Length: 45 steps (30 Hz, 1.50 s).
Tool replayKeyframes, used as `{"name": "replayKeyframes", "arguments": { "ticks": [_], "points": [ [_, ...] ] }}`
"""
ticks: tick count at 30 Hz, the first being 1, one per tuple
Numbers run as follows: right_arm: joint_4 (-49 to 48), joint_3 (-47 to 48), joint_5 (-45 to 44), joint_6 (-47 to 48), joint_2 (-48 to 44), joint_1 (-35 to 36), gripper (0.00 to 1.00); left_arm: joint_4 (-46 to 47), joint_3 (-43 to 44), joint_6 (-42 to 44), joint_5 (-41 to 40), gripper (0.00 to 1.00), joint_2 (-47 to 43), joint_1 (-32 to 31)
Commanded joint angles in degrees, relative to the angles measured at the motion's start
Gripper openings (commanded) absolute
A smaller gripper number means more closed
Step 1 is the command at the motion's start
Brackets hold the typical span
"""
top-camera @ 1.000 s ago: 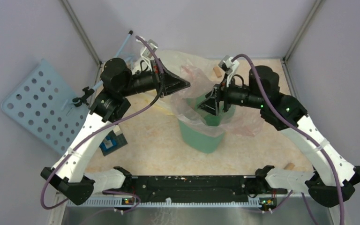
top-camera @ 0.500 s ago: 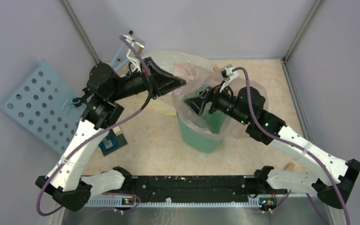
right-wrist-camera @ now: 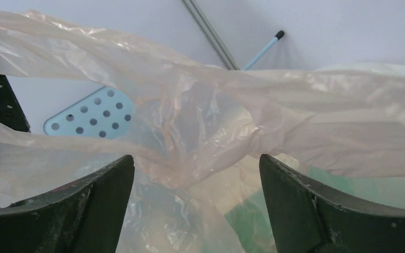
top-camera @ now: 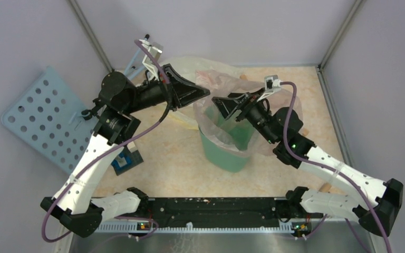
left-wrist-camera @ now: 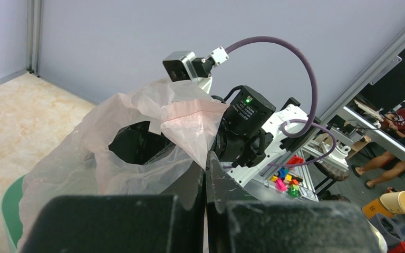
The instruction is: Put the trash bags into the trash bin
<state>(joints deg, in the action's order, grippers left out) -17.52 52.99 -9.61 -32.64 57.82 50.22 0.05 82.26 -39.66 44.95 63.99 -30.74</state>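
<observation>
Over trash bin (top-camera: 227, 155), right gripper (top-camera: 220, 107) spread inside trash bag (top-camera: 216, 81); left gripper (left-wrist-camera: 205, 158) pressed together, seemingly pinching bag edge.

Right gripper (right-wrist-camera: 196, 158), dark fingers (right-wrist-camera: 79, 211) spread wide at the lower corners; pink bag (right-wrist-camera: 295, 121), crinkled and translucent, stretched across the frame above and between them; green bin (right-wrist-camera: 245, 213) seen through the film, lower right; blue perforated board (right-wrist-camera: 92, 117) behind, left; black-tipped blue rod (right-wrist-camera: 263, 50) against the grey wall (right-wrist-camera: 348, 26).
</observation>
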Motion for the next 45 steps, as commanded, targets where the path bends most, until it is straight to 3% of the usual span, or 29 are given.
{"name": "replayKeyframes", "arguments": {
  "ticks": [1, 4, 10, 15, 25, 34, 45],
  "points": [
    [-7.3, 2.3, -0.3, -0.5, 0.7, 0.6, 0.85, 3.5, -0.3, -0.6, 0.1, 0.0, -0.4, 0.0],
    [-7.5, 2.2, -2.8, -1.3, 1.0, 0.5, 0.64, 3.5, -0.5, -0.6, -0.2, 0.0, -0.5, 0.0],
    [-3.1, 2.9, -6.2, -0.9, -0.1, 0.5, 0.0, 3.0, -1.5, 0.2, -1.0, 0.0, -0.8, 0.0],
    [11.2, 4.7, -11.0, 0.7, -5.0, 0.5, 0.0, 3.5, -3.4, 0.0, -0.3, 0.0, -1.1, 0.0],
    [36.6, 7.9, -11.1, 2.2, -8.3, 0.6, 0.0, 3.2, -9.2, 1.9, 0.3, 0.0, -0.9, -0.1],
    [45.9, 9.8, -12.3, 5.6, -2.5, 0.5, 0.0, -4.9, -11.9, 10.7, -6.9, 0.0, -0.3, 0.0],
    [52.9, 12.7, -12.5, 10.1, 8.3, 0.5, 0.0, -8.5, -14.8, 16.5, -12.4, 0.0, 2.8, 0.0]
  ]
}}
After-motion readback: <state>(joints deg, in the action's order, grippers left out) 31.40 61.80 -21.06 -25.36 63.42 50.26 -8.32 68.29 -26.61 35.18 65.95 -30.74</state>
